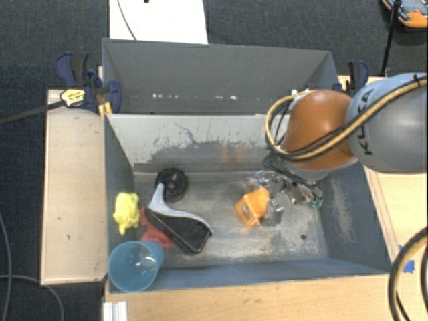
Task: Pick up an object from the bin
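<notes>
Small orange block (249, 210) just beside the tool (270, 202)

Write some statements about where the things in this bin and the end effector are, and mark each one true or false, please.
1. A blue cup sits in the lower left corner of the bin. True.
2. The yellow thing lies by the right wall. False: it lies by the left wall.
3. An orange thing is right beside the end effector. True.
4. The end effector is over the black round thing. False: that thing lies well apart, to the left.
</notes>
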You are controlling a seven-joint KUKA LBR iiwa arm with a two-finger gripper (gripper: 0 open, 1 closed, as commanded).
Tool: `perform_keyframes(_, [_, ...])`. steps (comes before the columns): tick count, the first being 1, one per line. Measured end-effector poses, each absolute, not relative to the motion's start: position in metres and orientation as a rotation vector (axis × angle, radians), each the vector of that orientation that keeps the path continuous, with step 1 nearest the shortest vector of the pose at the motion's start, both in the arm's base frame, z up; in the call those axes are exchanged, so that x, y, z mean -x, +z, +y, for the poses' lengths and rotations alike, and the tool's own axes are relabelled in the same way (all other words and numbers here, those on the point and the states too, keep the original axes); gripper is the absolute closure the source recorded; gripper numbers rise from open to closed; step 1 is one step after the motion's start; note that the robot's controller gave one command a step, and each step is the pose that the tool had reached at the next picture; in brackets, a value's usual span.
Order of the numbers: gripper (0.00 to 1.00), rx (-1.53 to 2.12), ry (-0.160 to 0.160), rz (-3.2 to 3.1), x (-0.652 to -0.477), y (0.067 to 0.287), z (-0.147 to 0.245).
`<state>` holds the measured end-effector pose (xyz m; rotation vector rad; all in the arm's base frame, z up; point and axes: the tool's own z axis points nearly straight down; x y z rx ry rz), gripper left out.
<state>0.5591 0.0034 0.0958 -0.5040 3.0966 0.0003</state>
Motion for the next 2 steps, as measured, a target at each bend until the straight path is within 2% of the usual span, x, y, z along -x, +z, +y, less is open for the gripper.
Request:
perform_keyframes(1, [1.00,0.502,0.000,3.097,-0.559,0.096,0.003])
perform_keyframes(2, [1.00,0.457,0.000,3.103,-0.592,0.231,0.004])
